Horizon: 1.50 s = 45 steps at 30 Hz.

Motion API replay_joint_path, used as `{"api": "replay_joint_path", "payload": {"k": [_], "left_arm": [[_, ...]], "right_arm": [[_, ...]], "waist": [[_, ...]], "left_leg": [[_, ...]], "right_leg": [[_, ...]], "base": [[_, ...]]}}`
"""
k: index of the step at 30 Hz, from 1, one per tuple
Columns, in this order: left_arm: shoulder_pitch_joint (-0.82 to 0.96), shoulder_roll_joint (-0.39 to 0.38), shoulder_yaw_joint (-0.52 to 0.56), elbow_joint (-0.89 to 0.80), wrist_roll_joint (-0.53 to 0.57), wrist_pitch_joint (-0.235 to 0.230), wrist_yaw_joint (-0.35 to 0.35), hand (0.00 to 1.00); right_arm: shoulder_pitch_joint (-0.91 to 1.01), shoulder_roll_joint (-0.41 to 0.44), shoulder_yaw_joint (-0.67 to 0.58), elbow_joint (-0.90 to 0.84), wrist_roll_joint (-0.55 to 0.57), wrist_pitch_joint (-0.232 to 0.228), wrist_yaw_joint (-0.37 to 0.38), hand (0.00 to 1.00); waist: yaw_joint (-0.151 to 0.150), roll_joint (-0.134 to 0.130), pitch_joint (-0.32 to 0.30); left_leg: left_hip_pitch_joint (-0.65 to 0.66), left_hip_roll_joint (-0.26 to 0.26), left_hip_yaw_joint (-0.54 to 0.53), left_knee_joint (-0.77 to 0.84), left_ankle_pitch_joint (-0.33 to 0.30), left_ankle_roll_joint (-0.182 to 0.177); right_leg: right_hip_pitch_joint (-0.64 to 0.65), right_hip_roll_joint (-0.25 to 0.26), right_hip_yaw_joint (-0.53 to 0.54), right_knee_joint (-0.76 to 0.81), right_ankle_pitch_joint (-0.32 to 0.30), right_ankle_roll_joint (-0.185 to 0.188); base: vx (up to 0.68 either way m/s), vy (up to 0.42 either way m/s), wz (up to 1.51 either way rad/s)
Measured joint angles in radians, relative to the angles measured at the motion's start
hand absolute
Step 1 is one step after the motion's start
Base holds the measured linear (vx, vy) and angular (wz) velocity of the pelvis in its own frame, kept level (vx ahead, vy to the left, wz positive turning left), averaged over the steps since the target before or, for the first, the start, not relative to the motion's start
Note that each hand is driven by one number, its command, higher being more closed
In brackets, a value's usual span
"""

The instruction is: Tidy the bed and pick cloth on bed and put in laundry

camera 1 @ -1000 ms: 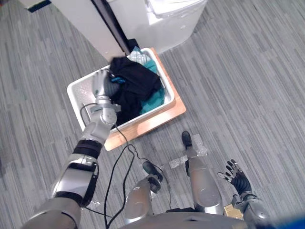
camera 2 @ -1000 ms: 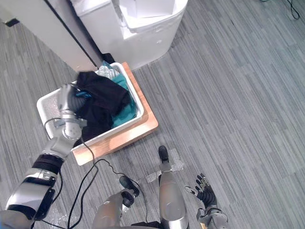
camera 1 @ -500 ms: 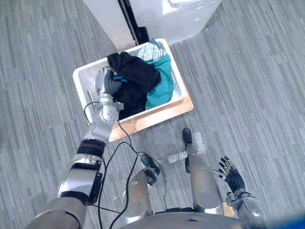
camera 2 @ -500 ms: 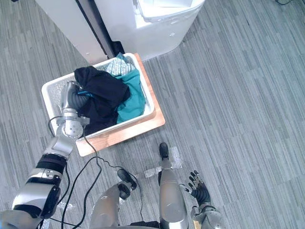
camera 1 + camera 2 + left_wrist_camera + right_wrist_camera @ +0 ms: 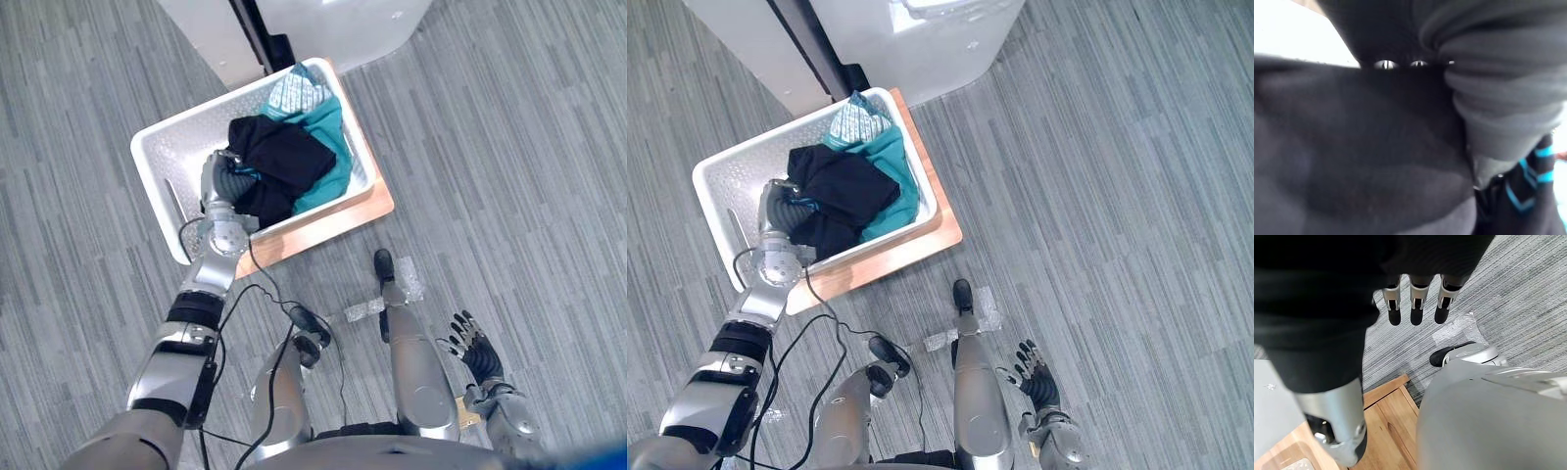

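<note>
Robot hand (image 5: 219, 182), left, buried in black cloth (image 5: 286, 155) inside laundry basket (image 5: 162, 157), grip indiscernible; depositing step, release judged next

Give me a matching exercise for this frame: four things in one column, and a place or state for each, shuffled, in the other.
1 black garment
2 teal garment
3 wooden board
4 right robot hand

A under the white basket
B open, holding nothing
C top of the pile
D partly under the black one

Pairs: 1-C, 2-D, 3-A, 4-B
</note>
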Motion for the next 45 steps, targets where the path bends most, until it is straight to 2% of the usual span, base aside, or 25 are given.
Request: {"api": "replay_joint_path", "payload": {"k": [5, 9, 13, 14, 16, 19, 21, 23, 26, 28, 30, 31, 34, 38, 42, 45], "left_arm": [[0.008, 0.007, 0.063, 0.0, -0.067, -0.003, 0.021, 0.0], [0.014, 0.056, 0.116, -0.031, -0.073, -0.04, 0.021, 0.0], [0.024, 0.065, 0.178, -0.053, -0.073, -0.085, 0.017, 0.0], [0.052, 0.065, 0.189, -0.074, -0.073, -0.096, 0.016, 0.0], [0.08, 0.065, 0.194, -0.087, -0.074, -0.114, 0.015, 0.0], [0.162, 0.046, 0.224, -0.121, -0.083, -0.15, 0.001, 0.0], [0.235, 0.038, 0.249, -0.146, -0.097, -0.167, -0.027, 0.0], [0.333, 0.007, 0.283, -0.162, -0.17, -0.177, -0.08, 0.0], [0.498, -0.08, 0.311, -0.164, -0.263, -0.174, -0.151, 0.0], [0.59, -0.136, 0.313, -0.156, -0.287, -0.172, -0.185, 0.0], [0.701, -0.2, 0.316, -0.11, -0.33, -0.157, -0.23, 0.0], [0.754, -0.23, 0.32, -0.065, -0.345, -0.144, -0.252, 0.0], [0.849, -0.289, 0.332, 0.056, -0.346, -0.125, -0.28, 0.0], [0.923, -0.351, 0.39, 0.239, -0.342, -0.117, -0.297, 0.0], [0.949, -0.372, 0.414, 0.321, -0.332, -0.122, -0.298, 0.0], [0.94, -0.381, 0.437, 0.353, -0.263, -0.084, -0.335, 0.0]], "right_arm": [[0.0, 0.0, -0.008, 0.002, 0.0, -0.009, -0.005, 0.0], [0.003, 0.001, -0.009, 0.005, 0.0, -0.009, -0.004, 0.0], [0.009, 0.007, -0.017, 0.036, -0.001, -0.008, -0.005, 0.0], [0.011, 0.014, -0.017, 0.052, -0.008, -0.007, -0.006, 0.0], [0.014, 0.027, -0.019, 0.062, -0.019, -0.007, -0.008, 0.0], [0.047, 0.057, -0.022, 0.094, -0.041, -0.005, -0.015, 0.0], [0.061, 0.062, -0.033, 0.128, -0.046, -0.002, -0.02, 0.0], [0.092, 0.068, -0.066, 0.167, -0.071, 0.012, -0.029, 0.0], [0.114, 0.067, -0.104, 0.212, -0.096, 0.031, -0.039, 0.0], [0.128, 0.068, -0.117, 0.231, -0.11, 0.037, -0.04, 0.0], [0.138, 0.069, -0.131, 0.255, -0.118, 0.041, -0.04, 0.0], [0.138, 0.07, -0.135, 0.262, -0.118, 0.046, -0.039, 0.0], [0.137, 0.074, -0.137, 0.27, -0.132, 0.047, -0.036, 0.0], [0.129, 0.081, -0.149, 0.292, -0.158, 0.055, -0.033, 0.0], [0.113, 0.089, -0.183, 0.328, -0.177, 0.071, -0.031, 0.0], [0.11, 0.088, -0.199, 0.34, -0.175, 0.093, -0.032, 0.0]], "waist": [[0.004, -0.001, 0.0], [0.003, -0.002, -0.003], [0.025, 0.001, -0.018], [0.027, 0.001, -0.048], [0.028, 0.001, -0.064], [0.03, 0.004, -0.122], [0.028, 0.009, -0.156], [0.029, 0.023, -0.21], [0.04, 0.04, -0.276], [0.052, 0.043, -0.305], [0.058, 0.039, -0.343], [0.075, 0.036, -0.356], [0.1, 0.025, -0.378], [0.109, 0.013, -0.403], [0.112, 0.012, -0.415], [0.126, 0.014, -0.423]], "left_leg": [[0.05, -0.001, -0.004, -0.014, 0.0, 0.0], [0.073, 0.002, -0.022, -0.03, -0.001, -0.007], [0.115, 0.006, -0.025, -0.056, 0.019, -0.009], [0.12, 0.005, -0.025, -0.065, 0.023, -0.012], [0.144, 0.005, -0.025, -0.072, 0.027, -0.016], [0.194, 0.001, -0.027, -0.099, 0.03, -0.022], [0.235, -0.004, -0.033, -0.126, 0.038, -0.029], [0.282, -0.016, -0.057, -0.175, 0.055, -0.035], [0.331, -0.022, -0.082, -0.216, 0.065, -0.041], [0.351, -0.025, -0.095, -0.232, 0.068, -0.043], [0.367, -0.029, -0.115, -0.251, 0.075, -0.044], [0.385, -0.033, -0.121, -0.264, 0.079, -0.045], [0.41, -0.04, -0.138, -0.281, 0.079, -0.045], [0.436, -0.049, -0.146, -0.304, 0.087, -0.045], [0.453, -0.056, -0.148, -0.326, 0.095, -0.045], [0.469, -0.058, -0.15, -0.334, 0.097, -0.045]], "right_leg": [[0.052, -0.002, -0.01, 0.0, -0.009, 0.0], [0.091, -0.004, -0.039, -0.008, -0.018, -0.004], [0.138, 0.001, -0.059, -0.023, -0.022, -0.006], [0.14, 0.002, -0.062, -0.024, -0.026, -0.005], [0.165, 0.002, -0.075, -0.028, -0.029, -0.004], [0.216, 0.001, -0.096, -0.033, -0.05, -0.002], [0.261, 0.001, -0.112, -0.052, -0.052, -0.001], [0.324, 0.0, -0.144, -0.089, -0.054, -0.001], [0.4, 0.001, -0.176, -0.136, -0.054, 0.0], [0.433, 0.003, -0.194, -0.158, -0.054, 0.0], [0.469, 0.002, -0.216, -0.182, -0.053, 0.002], [0.493, 0.003, -0.222, -0.194, -0.052, 0.003], [0.533, 0.001, -0.239, -0.214, -0.049, 0.007], [0.556, 0.0, -0.247, -0.222, -0.049, 0.01], [0.562, 0.001, -0.247, -0.223, -0.051, 0.012], [0.572, 0.002, -0.246, -0.228, -0.053, 0.013]], "base": [[-0.02, -0.031, 0.06], [-0.03, -0.05, 0.18], [0.04, -0.047, 0.09], [0.07, -0.02, 0.06], [0.07, -0.013, 0.08], [0.07, -0.007, 0.13], [0.08, -0.003, 0.16], [0.04, -0.006, 0.31], [0.05, -0.01, 0.33], [0.03, -0.025, 0.29], [0.02, -0.026, 0.29], [0.0, -0.017, 0.18], [-0.02, -0.019, 0.16], [-0.01, -0.013, 0.08], [-0.01, -0.005, 0.0], [0.0, 0.0, 0.0]]}}
